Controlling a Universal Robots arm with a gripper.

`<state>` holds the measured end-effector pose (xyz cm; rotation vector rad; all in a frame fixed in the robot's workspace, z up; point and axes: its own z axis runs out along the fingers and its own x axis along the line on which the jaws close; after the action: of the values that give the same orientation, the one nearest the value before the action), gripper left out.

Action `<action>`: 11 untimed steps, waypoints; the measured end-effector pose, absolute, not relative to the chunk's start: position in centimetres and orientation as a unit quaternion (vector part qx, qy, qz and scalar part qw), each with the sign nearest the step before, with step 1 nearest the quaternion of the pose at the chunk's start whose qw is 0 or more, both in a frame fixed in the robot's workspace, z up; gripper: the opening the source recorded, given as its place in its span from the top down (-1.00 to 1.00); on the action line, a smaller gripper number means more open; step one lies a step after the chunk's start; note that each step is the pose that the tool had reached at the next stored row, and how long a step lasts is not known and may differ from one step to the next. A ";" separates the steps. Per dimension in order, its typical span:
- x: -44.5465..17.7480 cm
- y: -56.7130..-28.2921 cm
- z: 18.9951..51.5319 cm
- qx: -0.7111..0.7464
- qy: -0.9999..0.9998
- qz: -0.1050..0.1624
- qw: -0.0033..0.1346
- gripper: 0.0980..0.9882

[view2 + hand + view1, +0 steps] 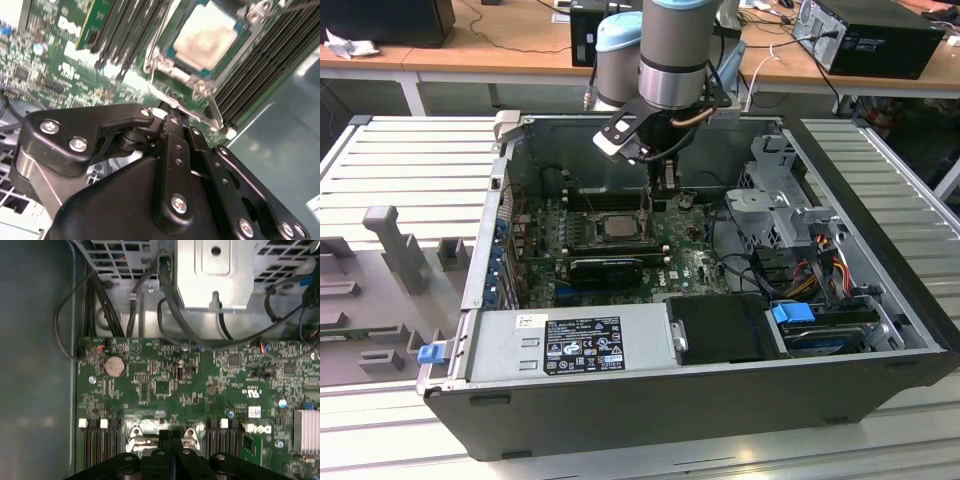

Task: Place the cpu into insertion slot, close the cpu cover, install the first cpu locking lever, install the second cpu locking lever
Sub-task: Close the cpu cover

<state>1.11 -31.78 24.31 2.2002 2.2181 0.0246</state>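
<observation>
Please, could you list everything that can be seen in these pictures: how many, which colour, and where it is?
computer case: one, dark grey, open, on the slatted metal table.
motherboard: one, green, inside the case.
cpu: one, pale silver face, on the motherboard.
cpu cover: one, silver frame, standing open beside the cpu.
memory slots: two groups, black, either side of the cpu.
power supply: one, silver with black label, at the case's near side in the exterior view.
drive cage: one, silver, at the exterior view's right of the case.
arm: one, grey and pale blue, reaching down into the case.
gripper: one, black, jaws together, close beside the cpu cover.
</observation>
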 end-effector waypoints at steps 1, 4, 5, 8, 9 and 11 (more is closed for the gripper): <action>0.8 -31.8 24.3 0.704 0.710 0.008 0.009 0.98; 0.2 -31.8 24.3 0.704 0.710 0.008 0.009 0.98; 0.1 -31.8 24.2 0.704 0.710 0.008 0.009 0.98; 0.1 -31.8 23.7 0.704 0.710 0.008 0.009 0.98; 0.1 -31.8 23.5 0.704 0.710 0.008 0.009 0.98; 0.0 -31.8 23.1 0.704 0.710 0.008 0.009 0.98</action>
<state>0.00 -31.77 23.10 2.2002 2.2182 0.0246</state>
